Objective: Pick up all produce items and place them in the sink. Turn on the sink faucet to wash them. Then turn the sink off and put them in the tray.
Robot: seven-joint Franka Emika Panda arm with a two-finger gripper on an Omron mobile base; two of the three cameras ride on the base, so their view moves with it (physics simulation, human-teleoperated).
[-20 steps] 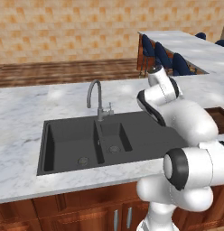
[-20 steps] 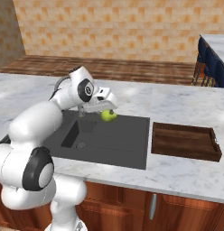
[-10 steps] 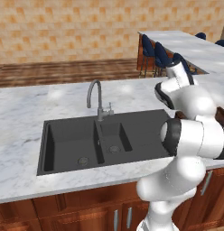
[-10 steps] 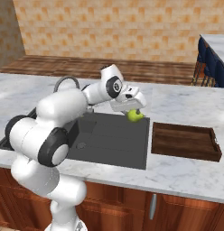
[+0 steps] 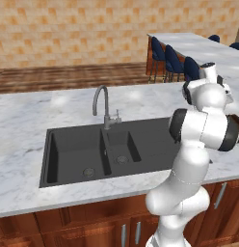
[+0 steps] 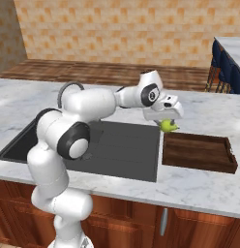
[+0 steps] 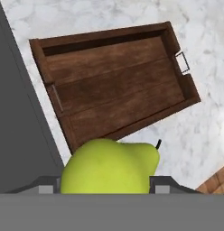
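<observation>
**Fruit held over the edge of the tray**

The yellow-green fruit (image 6: 167, 126) is pinched by the gripper (image 6: 166, 123) and is kept in the air, above the table (image 6: 199, 184). In the right base view it is seen just at the left end of the brown tray (image 6: 199, 152), beside the dark sink (image 6: 117, 150). In the hand view the fruit (image 7: 109, 167) is seen between the finger tips, with the tray (image 7: 114, 85) below it. The faucet (image 5: 103, 105) is seen behind the sink (image 5: 92, 149).
</observation>
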